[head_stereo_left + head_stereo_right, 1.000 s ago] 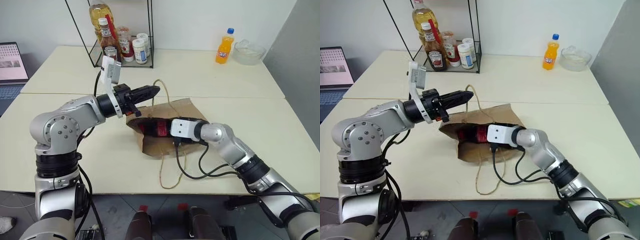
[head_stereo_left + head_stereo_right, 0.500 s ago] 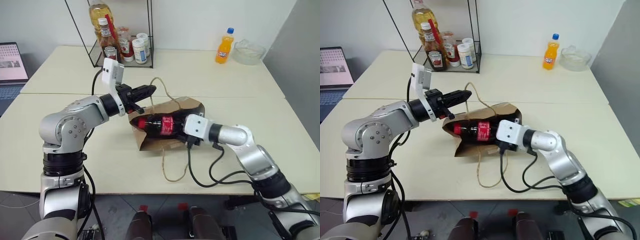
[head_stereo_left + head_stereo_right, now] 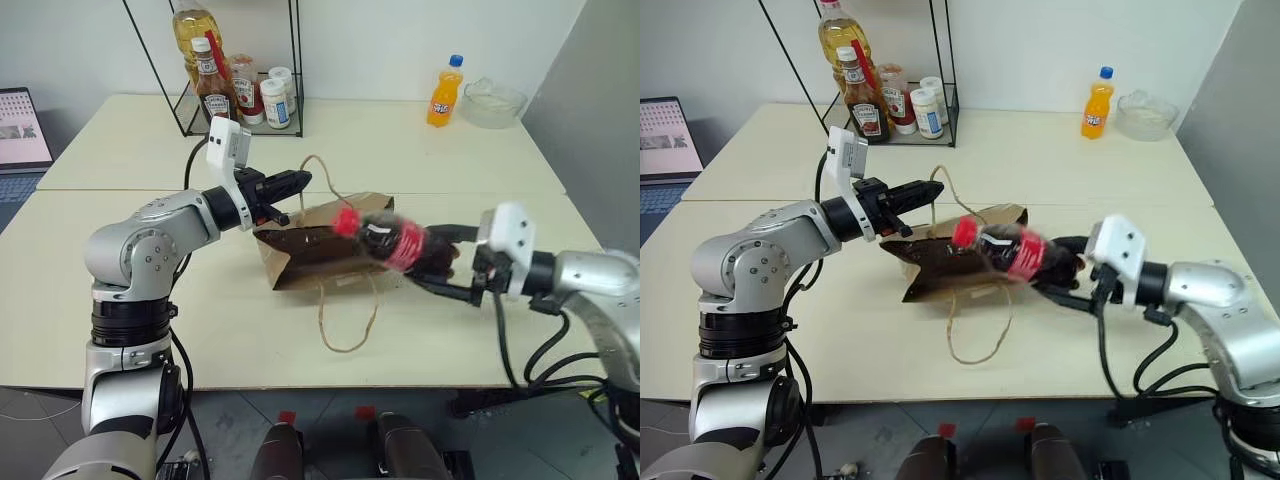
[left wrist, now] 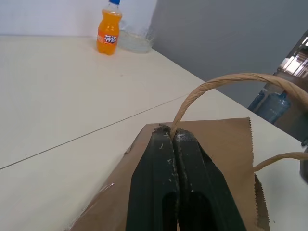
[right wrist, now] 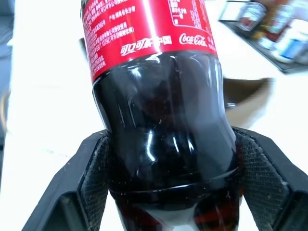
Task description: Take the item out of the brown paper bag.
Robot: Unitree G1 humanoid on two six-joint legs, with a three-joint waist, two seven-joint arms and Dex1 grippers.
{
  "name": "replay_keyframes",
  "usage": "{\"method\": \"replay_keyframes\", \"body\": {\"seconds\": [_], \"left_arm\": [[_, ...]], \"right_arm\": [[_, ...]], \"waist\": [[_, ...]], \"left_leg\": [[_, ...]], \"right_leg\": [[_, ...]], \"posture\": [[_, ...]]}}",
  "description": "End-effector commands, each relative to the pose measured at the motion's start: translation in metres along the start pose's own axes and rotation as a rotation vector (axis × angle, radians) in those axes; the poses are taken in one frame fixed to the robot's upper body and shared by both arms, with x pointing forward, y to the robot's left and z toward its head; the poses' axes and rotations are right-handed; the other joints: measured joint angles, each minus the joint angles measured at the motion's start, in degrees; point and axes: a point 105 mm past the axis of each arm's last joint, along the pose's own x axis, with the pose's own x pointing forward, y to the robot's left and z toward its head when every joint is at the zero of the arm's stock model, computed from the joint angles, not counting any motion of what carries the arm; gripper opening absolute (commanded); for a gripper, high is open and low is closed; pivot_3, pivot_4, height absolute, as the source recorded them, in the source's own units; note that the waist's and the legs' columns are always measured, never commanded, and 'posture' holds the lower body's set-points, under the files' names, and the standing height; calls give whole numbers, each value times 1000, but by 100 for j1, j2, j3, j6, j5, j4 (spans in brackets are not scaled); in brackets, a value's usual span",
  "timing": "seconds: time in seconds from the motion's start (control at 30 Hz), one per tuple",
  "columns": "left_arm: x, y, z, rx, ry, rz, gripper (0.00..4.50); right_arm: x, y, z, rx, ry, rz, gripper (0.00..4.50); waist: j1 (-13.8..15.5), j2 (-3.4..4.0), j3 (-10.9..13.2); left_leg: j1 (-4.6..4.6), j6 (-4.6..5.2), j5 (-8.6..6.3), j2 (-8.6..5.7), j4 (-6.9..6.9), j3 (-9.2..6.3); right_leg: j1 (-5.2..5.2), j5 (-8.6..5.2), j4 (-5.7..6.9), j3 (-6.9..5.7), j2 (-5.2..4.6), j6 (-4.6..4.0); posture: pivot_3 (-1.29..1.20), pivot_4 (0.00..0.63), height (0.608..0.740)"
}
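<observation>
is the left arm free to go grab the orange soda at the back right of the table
Probably not as things stand. The left gripper is shut on a handle of the bag, and the orange soda stands far off at the table's back right. It would have to let go first.

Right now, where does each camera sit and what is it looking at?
Head views: look down over both arms at the cola bottle and brown paper bag.
Left wrist view: looks along shut fingers pinching the bag's handle.
Right wrist view: fingers grip the bottle.
Both wrist views show the bag.
</observation>
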Motion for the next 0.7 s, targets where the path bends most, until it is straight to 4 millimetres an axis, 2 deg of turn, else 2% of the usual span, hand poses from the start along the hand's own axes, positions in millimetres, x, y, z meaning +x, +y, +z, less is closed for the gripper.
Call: {"method": "replay_keyframes", "body": {"seconds": [0.03,0.17,0.3,0.5,0.67,0.7], "left_arm": [[0,-4,13,37,-42,-23,0],[3,-6,12,39,-40,-37,0],[5,-7,12,45,-38,-37,0],[4,-10,9,46,-32,-40,0],[-1,-8,9,45,-34,-25,0],[-2,-8,10,45,-35,-21,0]], "right_arm": [[-25,-34,-6,32,105,-170,3303],[-45,-62,-53,100,349,-296,3303],[-53,-67,-94,105,553,-280,3303],[-49,-69,-122,134,630,-232,3303],[-47,-73,-128,151,652,-226,3303],[-47,-75,-128,154,649,-232,3653]], "waist": [[15,0,0],[30,0,0],[14,0,1],[-28,5,3],[-40,5,4],[-40,5,4]], "left_leg": [[0,0,0,-3,-1,0],[-3,3,0,-21,0,0],[-4,5,1,-24,-2,3],[-3,5,1,-24,0,5],[0,7,4,-24,0,4],[0,7,4,-24,1,4]], "right_leg": [[0,0,-1,0,-2,0],[0,0,-6,4,-17,1],[-2,0,-6,8,-21,2],[-3,1,-5,12,-21,5],[-2,2,-3,11,-20,8],[-2,2,-3,11,-21,8]], "posture": [[0,150,740],[0,150,740],[0,150,740],[0,150,740],[0,150,740],[0,150,740]]}}
